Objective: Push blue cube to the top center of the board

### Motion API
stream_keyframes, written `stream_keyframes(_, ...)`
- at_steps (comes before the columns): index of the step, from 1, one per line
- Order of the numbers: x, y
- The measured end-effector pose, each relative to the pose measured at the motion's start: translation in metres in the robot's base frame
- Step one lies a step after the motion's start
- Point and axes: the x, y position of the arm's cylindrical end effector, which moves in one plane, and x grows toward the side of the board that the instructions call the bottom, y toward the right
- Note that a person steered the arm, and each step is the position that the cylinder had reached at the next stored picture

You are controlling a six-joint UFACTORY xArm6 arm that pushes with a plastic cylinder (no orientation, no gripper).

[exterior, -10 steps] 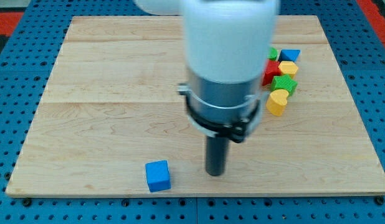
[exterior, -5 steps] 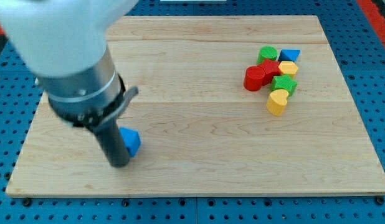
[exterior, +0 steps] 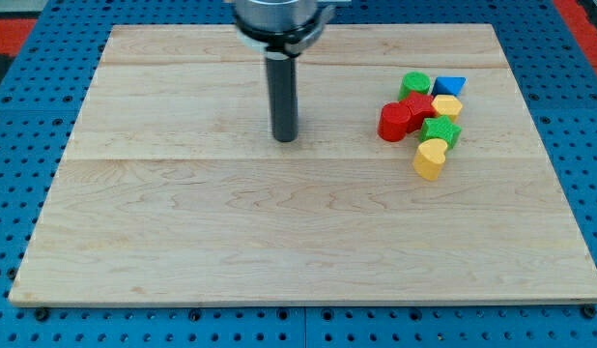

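My tip [exterior: 285, 138] rests on the desk [exterior: 183, 242]. No fingers show, and the blue cube is unseen, perhaps hidden behind the rod above my tip. Well right of my tip, the red block [exterior: 400, 118] and its neighbours sit clustered, clear of any push.

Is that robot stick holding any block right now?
No. My tip rests on bare board, touching nothing; the blue cube isn't visible.

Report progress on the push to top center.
Done: cannot confirm, since no blue cube shows on the board. In hand: my tip stands upper centre, touching no visible block; the rod may hide one. The only blue piece sits in the right cluster. Left: locate the cube.
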Motion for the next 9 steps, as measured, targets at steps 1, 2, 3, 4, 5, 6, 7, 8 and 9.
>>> stream_keyframes(1, -0.023, 0.010)
stream_keyframes(2, -0.059, -0.027)
stream_keyframes(3, -0.087, -0.041)
stream_keyframes(4, -0.106, -0.057)
stream_keyframes(5, -0.107, -0.097)
stream_keyframes(6, -0.117, -0.112)
stream_keyframes(7, -0.132, -0.112)
stream_keyframes(8, -0.133, -0.134)
stream_keyframes(9, -0.143, -0.102)
